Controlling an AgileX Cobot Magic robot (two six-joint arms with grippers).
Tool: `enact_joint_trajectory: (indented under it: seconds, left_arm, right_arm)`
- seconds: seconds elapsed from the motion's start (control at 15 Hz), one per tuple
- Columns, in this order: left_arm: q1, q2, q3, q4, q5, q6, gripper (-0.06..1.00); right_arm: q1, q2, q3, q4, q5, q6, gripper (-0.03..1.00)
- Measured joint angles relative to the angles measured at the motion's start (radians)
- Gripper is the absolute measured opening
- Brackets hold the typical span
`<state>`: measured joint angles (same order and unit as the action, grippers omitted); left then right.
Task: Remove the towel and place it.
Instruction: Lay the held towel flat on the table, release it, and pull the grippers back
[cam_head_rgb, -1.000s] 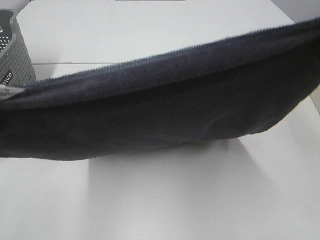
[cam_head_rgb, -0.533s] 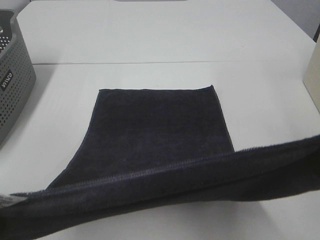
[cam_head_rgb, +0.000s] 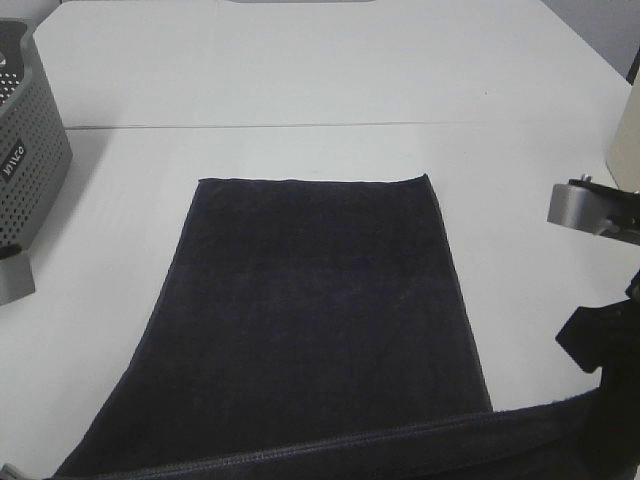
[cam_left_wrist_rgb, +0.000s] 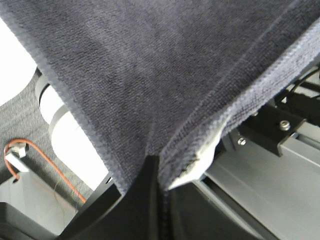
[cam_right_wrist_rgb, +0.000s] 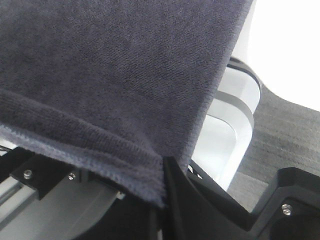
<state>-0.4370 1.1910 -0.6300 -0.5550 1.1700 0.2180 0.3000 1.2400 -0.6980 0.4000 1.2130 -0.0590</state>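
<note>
The dark charcoal towel (cam_head_rgb: 310, 300) lies spread mostly flat on the white table (cam_head_rgb: 300, 80), its far edge near the middle. Its near hemmed edge is still lifted along the bottom of the exterior view. In the left wrist view my left gripper (cam_left_wrist_rgb: 159, 172) is shut on one near corner of the towel (cam_left_wrist_rgb: 150, 75), beside a white label. In the right wrist view my right gripper (cam_right_wrist_rgb: 162, 172) is shut on the other near corner of the towel (cam_right_wrist_rgb: 100, 65). Part of the right arm (cam_head_rgb: 600, 345) shows at the right edge; the left gripper is out of the exterior view.
A grey perforated basket (cam_head_rgb: 25, 160) stands at the table's left edge, apart from the towel. A beige object (cam_head_rgb: 625, 150) stands at the right edge. A seam (cam_head_rgb: 300, 125) runs across the table behind the towel.
The held edge of the towel has come down and toward the near side. The cloth that hung across the view now lies mostly flat on the table.
</note>
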Motion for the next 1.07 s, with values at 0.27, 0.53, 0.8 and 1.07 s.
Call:
enact_joint_trajectory:
  seconds: [0.27,0.53,0.8,1.07]
  left_arm:
    - [0.000,0.153,0.000,-0.006,-0.001,0.052,0.00]
    - [0.000,0.291,0.000,-0.025,-0.009,0.111,0.00]
    - [0.000,0.444,0.000,-0.027,-0.042,0.175,0.00]
    - [0.000,0.515,0.003,-0.056,-0.099,0.212,0.00]
  right_arm:
    - [0.000,0.154,0.000,-0.006,-0.002,-0.058,0.01]
    - [0.000,0.288,0.000,-0.005,-0.004,-0.105,0.01]
    - [-0.001,0.413,-0.001,0.032,-0.027,-0.162,0.01]
    - [-0.001,0.503,-0.002,0.046,-0.061,-0.191,0.01]
